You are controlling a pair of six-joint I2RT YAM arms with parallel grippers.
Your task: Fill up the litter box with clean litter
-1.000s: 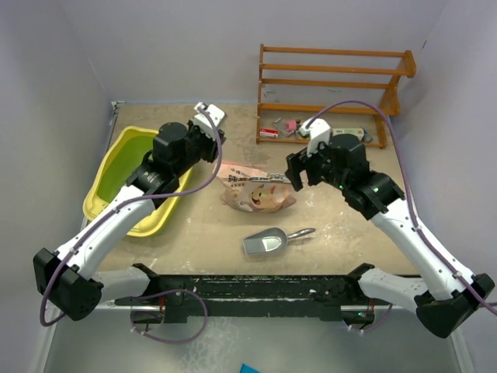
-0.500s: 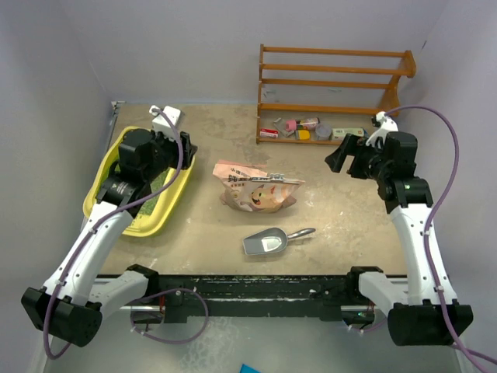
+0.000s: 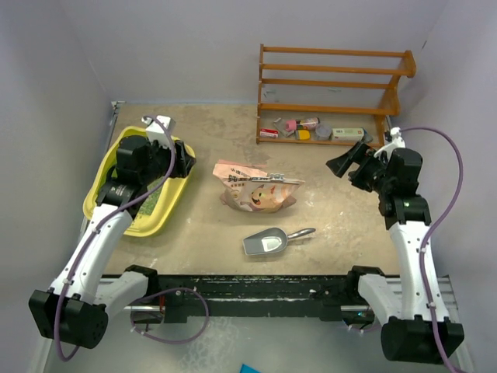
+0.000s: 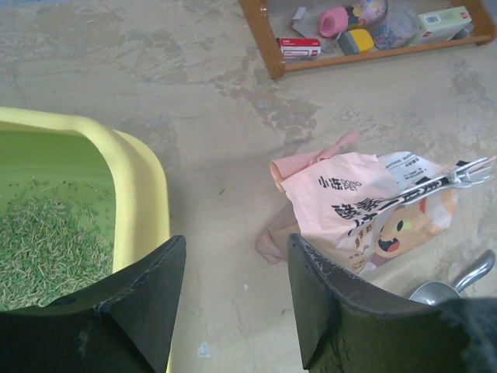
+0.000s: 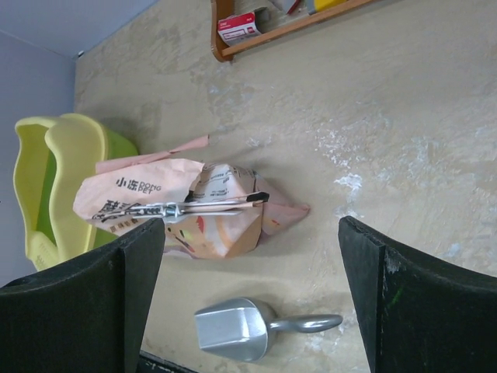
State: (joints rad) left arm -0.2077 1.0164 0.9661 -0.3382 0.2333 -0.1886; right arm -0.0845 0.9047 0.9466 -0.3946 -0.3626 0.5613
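The yellow oval litter box (image 3: 96,203) stands at the table's left, and pale green litter (image 4: 46,249) covers part of its floor. Its rim shows in the left wrist view (image 4: 144,194) and the right wrist view (image 5: 62,155). The peach-pink litter bag (image 3: 256,190) lies on its side mid-table with a metal clip across it. My left gripper (image 3: 185,160) hangs open and empty over the box's right rim (image 4: 237,303). My right gripper (image 3: 343,164) is wide open and empty, well to the right of the bag (image 5: 252,295).
A silver metal scoop (image 3: 268,242) lies in front of the bag, handle to the right. A wooden rack (image 3: 334,81) with small items on its bottom shelf stands at the back right. Grey walls close in on the left, right and back.
Both grippers were nearer the bag one second ago. The left arm has swung left over the litter box and the right arm has swung right. The bag lies where it was.
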